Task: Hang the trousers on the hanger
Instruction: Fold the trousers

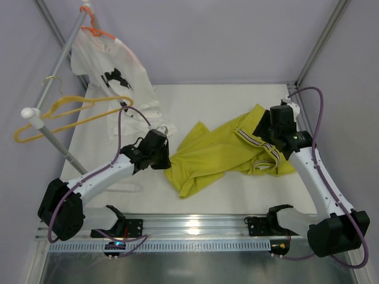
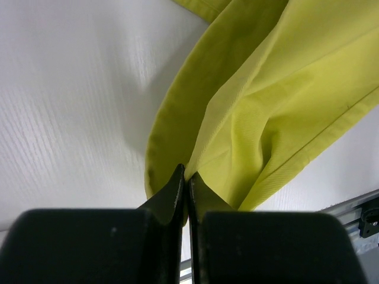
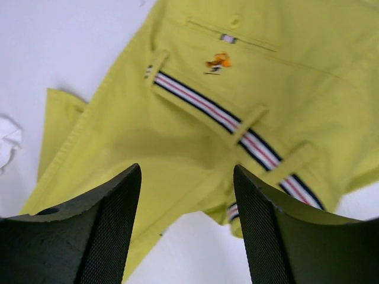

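From above, the trousers [image 1: 225, 154] lie crumpled on the table [image 1: 201, 100], spread from the middle toward the right side, striped waistband at the right end. My left arm [image 1: 100, 174] reaches in to their left edge, and my left jaws meet the cloth there. My right arm [image 1: 308, 165] bends over the waistband end with my right jaws above it. The hanger [image 1: 65, 112] hangs empty on the slanted rod [image 1: 59, 65] at the far left, well apart from the trousers. Beside it an orange hanger [image 1: 98, 29] carries a white T-shirt [image 1: 112, 77] whose hem drapes onto the table. In my left wrist view, my left jaws are clenched on a folded edge of the trousers [image 2: 266, 118]. The fingers [image 2: 172, 195] are pressed together with the cloth pinched at their tips. The rest of the leg runs up and to the right over the table [image 2: 71, 89], and a strip of metal rail [image 2: 361, 213] shows at the lower right. In my right wrist view, my right jaws stand released, the fingers [image 3: 100, 236] wide apart and holding nothing. They are over the trousers [image 3: 177, 130]; I cannot tell whether the tips touch the cloth. The waistband [image 3: 237, 124] runs diagonally between them under belt loops, with a small orange emblem [image 3: 218, 62] and a button [image 3: 235, 22] beyond it. A scrap of white cloth [image 3: 9, 139] shows at the left edge on the table [image 3: 59, 47].
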